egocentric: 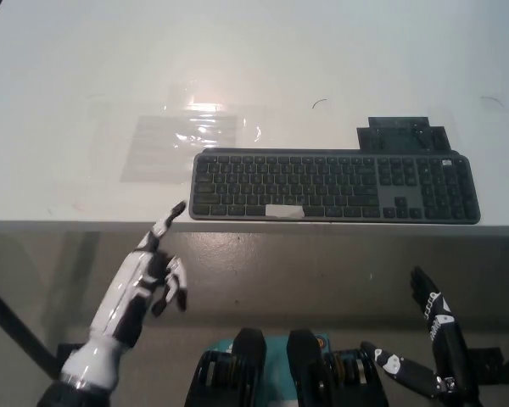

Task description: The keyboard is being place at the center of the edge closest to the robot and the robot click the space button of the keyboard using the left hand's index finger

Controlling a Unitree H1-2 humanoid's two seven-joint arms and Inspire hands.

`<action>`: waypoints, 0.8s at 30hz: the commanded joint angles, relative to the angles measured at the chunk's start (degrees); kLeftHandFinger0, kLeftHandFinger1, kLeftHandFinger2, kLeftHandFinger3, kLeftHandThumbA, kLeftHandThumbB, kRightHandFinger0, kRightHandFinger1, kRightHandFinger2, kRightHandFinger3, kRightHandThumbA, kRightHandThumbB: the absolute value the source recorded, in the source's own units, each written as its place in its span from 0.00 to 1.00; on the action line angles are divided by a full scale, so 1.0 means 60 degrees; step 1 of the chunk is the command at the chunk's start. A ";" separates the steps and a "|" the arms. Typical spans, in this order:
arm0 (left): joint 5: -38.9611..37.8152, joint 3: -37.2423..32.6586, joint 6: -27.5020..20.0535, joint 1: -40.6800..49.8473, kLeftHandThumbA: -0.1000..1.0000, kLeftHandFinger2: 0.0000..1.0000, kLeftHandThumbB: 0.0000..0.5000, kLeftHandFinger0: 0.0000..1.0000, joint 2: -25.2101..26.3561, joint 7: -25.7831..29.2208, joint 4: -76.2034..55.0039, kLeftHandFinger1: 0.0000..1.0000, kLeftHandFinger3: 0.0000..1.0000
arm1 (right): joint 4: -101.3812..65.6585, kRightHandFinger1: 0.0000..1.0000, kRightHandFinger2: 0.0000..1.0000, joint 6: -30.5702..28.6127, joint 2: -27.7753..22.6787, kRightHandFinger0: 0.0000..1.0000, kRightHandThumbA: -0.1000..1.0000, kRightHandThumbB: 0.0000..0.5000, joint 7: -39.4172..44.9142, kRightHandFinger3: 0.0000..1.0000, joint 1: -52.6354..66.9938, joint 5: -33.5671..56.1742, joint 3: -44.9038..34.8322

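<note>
A dark grey keyboard lies along the near edge of the white table, right of centre. Its space bar carries a pale strip of tape. My white left hand is raised at the lower left, in front of the table edge. One finger points up toward the keyboard's left corner, its tip just past the table rim; the other fingers are curled in. It holds nothing. My black right hand rests low at the bottom right, fingers spread, in front of the table.
A sheet of clear plastic lies on the table left of and behind the keyboard. A small dark flat object sits just behind the keyboard's right half. A dark table leg runs down the lower left.
</note>
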 commanded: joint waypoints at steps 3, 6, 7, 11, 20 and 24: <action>0.3048 -0.1074 0.0573 -0.1455 1.00 0.25 0.89 0.00 0.0701 -0.0519 0.0237 0.00 1.00 | -0.0127 1.00 1.00 -0.0578 0.0023 1.00 1.00 0.49 -0.0102 1.00 -0.0244 -0.0121 -0.0005; 0.3473 -0.1357 0.0697 -0.1875 1.00 0.30 0.88 0.00 0.0792 -0.0481 0.0613 0.03 1.00 | -0.0131 1.00 1.00 -0.0545 0.0025 1.00 1.00 0.49 -0.0100 1.00 -0.0266 -0.0123 -0.0004; 0.3628 -0.1463 0.0722 -0.1973 1.00 0.28 0.83 0.00 0.0844 -0.0464 0.0689 0.03 1.00 | -0.0141 1.00 1.00 -0.0535 0.0018 1.00 1.00 0.49 -0.0096 1.00 -0.0258 -0.0143 0.0004; 0.4023 -0.1791 0.1182 -0.2483 1.00 0.29 0.77 0.00 0.1015 -0.0770 0.0870 0.06 1.00 | -0.0152 1.00 1.00 -0.0504 -0.0001 1.00 1.00 0.47 -0.0078 1.00 -0.0279 -0.0184 0.0025; 0.4693 -0.2562 0.2128 -0.3373 1.00 0.39 0.61 0.00 0.1228 -0.1634 0.1458 0.18 1.00 | -0.0144 1.00 1.00 -0.0439 -0.0009 1.00 1.00 0.50 -0.0012 1.00 -0.0378 -0.0160 0.0066; 0.4686 -0.2580 0.2194 -0.3509 1.00 0.41 0.55 0.00 0.1154 -0.1771 0.1836 0.24 1.00 | -0.0173 1.00 1.00 -0.0349 -0.0029 1.00 1.00 0.48 -0.0001 1.00 -0.0458 -0.0202 0.0083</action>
